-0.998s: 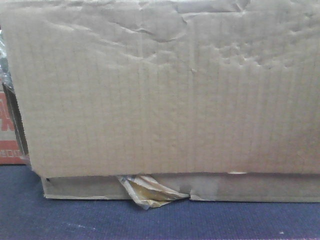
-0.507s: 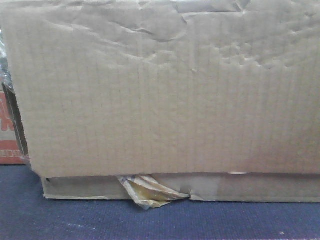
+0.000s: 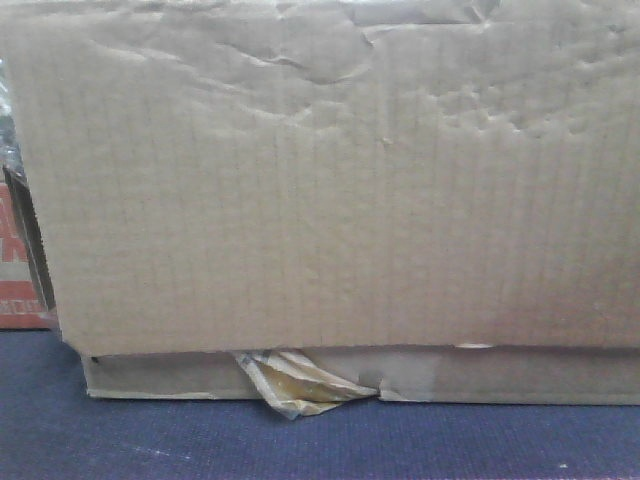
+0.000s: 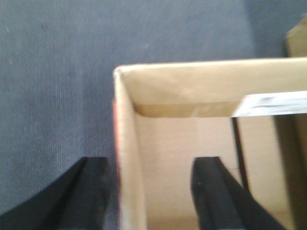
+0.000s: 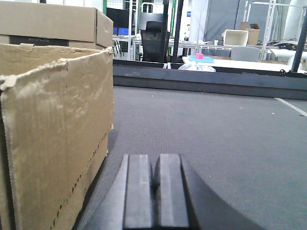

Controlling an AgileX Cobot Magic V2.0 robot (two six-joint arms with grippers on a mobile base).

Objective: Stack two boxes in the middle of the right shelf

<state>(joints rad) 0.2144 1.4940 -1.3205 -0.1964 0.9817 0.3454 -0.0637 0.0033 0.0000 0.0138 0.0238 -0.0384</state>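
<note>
A tan corrugated cardboard box (image 3: 330,190) fills the front view, its creased face close to the camera and a yellowish tape scrap (image 3: 300,385) at its bottom edge. In the left wrist view my left gripper (image 4: 153,191) is open and straddles the left wall of an open-topped box (image 4: 127,158): one finger outside it, the other inside. In the right wrist view my right gripper (image 5: 154,177) is shut on nothing, low over the grey surface, just right of a box's torn side (image 5: 53,129). A second box (image 5: 53,21) stands behind that one. The shelf is out of view.
The boxes rest on a dark grey fabric-textured table (image 3: 300,445). A red-printed carton (image 3: 12,270) shows at the front view's left edge. A white label (image 4: 273,103) lies across the open box. A dark raised edge (image 5: 206,81) ends the table far ahead.
</note>
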